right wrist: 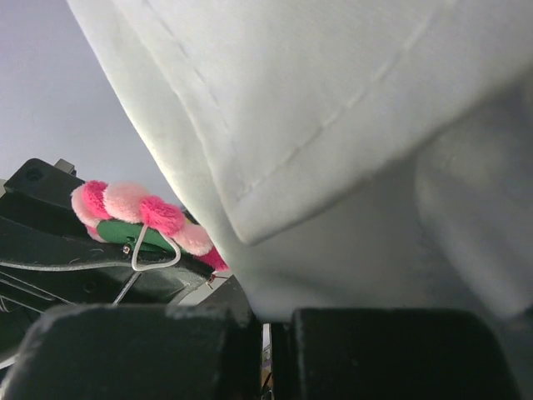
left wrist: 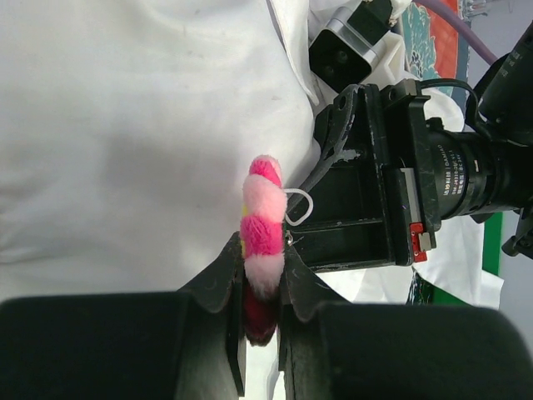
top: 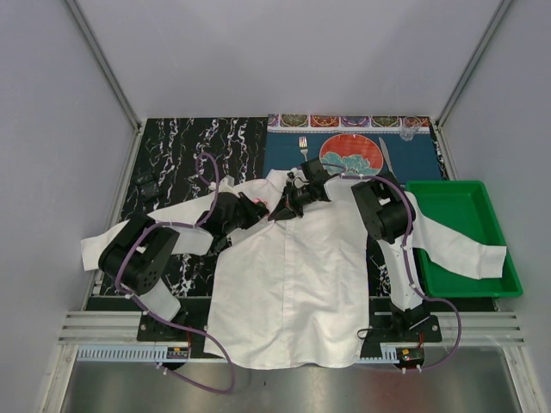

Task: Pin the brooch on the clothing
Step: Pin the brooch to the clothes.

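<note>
The clothing (top: 293, 284), a white shirt, lies spread front-up across the table. My left gripper (top: 258, 206) hovers over its left chest, shut on the brooch (top: 256, 202). In the left wrist view the pink-and-red brooch (left wrist: 262, 221) stands edge-on between the jaws (left wrist: 262, 283), with a thin wire clasp on its back facing the right arm's hand (left wrist: 391, 192). My right gripper (top: 285, 209) is just right of it near the collar. In the right wrist view the shirt's hemmed fold (right wrist: 350, 125) runs down into the shut jaws (right wrist: 279, 321), and the brooch (right wrist: 137, 208) shows its green backing close by.
Behind the collar a red-and-teal plate (top: 351, 155) sits on a blue mat between a fork (top: 303, 146) and a knife (top: 385, 155). A green tray (top: 461, 202) at the right carries the shirt's right sleeve. A black marble mat (top: 172, 155) lies under the left side.
</note>
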### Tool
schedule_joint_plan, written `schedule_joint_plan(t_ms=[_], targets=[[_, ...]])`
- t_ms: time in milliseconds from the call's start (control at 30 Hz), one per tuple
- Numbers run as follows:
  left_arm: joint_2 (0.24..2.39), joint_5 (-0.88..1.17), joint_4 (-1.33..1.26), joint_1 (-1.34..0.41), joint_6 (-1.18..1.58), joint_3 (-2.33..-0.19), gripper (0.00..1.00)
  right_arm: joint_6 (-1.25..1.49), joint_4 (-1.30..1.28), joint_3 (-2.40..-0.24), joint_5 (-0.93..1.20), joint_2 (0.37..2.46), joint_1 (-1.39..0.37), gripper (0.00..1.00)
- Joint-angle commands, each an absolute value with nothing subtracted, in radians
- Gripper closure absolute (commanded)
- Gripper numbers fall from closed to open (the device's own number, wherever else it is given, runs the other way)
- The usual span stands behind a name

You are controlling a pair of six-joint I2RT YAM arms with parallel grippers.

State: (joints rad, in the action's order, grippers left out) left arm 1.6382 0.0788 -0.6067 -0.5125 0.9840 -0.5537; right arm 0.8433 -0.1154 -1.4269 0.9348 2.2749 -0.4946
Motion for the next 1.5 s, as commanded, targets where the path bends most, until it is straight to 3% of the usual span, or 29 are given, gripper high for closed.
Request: schedule_joint_plan(t_ms=[0, 1100, 1467], targets=[[1.626, 0.109, -0.580, -0.538, 0.974, -0.532, 1.00, 0.890, -0.020, -1.436, 0.986, 2.223, -0.509, 1.00], [1.667, 0.077, -0.508, -0.525, 0.907, -0.531, 1.00, 0.902, 0.025, -1.417, 0.994, 2.253, -0.506, 1.00], [1.632, 0.078, -0.497, -0.450, 0.888, -0.529, 1.00, 0.828, -0.084, -1.417, 0.973, 2.241, -0.500, 1.00]])
